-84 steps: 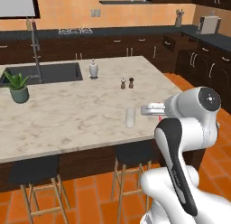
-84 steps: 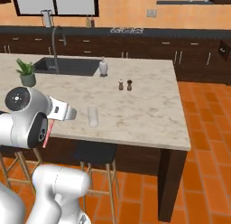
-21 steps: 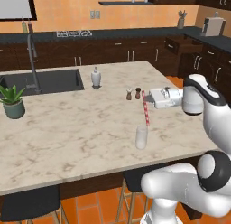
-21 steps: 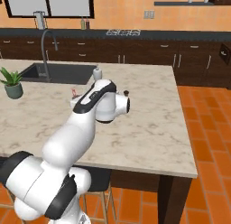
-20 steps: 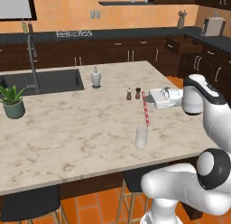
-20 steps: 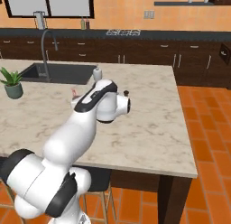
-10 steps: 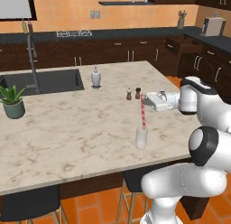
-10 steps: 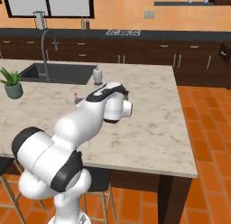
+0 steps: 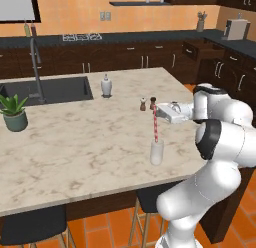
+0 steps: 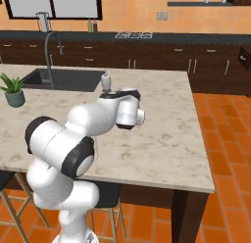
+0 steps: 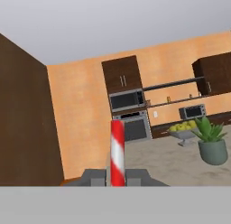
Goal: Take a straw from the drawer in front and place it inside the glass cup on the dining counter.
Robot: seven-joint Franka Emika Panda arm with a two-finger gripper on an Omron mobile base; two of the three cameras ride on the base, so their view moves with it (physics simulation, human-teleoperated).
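Step in hand: insertion of straw into cup. Claw (image 9: 159, 111), seen in the left base view, is closed on the upper end of the straw (image 9: 155, 126), holding it upright; in the hand view the straw stands between the two dark tips. Straw: thin, straight, rigid-looking stick, red with white bands. Its lower end hangs at or just inside the mouth of the cup (image 9: 157, 152); whether it has entered cannot be told. Cup: small clear tumbler, plain straight sides, smooth, standing upright on the table (image 9: 75, 142), at 6 o'clock from the claw. Table: beige marbled stone, polished, flat, dark wood base. Shakers (image 9: 147, 103): two small dark pieces at 11 o'clock from the cup, well apart from it. Next move, by judgement: lower straight down, keep the straw vertical and centred over the rim, then release.
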